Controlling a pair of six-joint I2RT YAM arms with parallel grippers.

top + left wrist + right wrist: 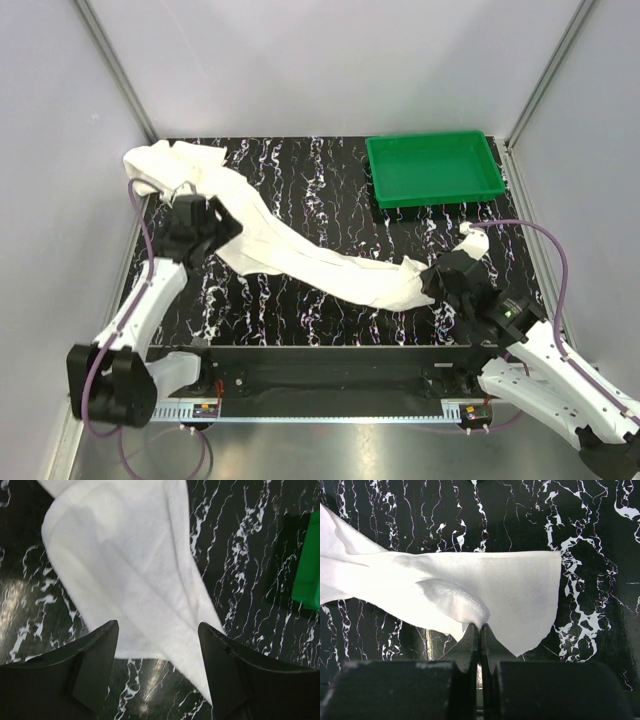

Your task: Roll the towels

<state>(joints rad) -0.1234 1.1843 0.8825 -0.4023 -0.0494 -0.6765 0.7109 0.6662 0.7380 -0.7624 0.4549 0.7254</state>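
Black white-veined marble covers the bench (330, 190), boxed in by pale grey walls. One long towel (300, 255) lies slantwise across it, from a bunched heap at 10 o'clock down to a flat end at 4 o'clock. The left pincer (157, 630) hangs spread over the towel's 9 o'clock stretch, holding nothing. The right pincer (480, 627) is pressed together, pinching a fold at the edge of the 4 o'clock end. A green tray (435, 195) sits at 1 o'clock, apart from the cloth.
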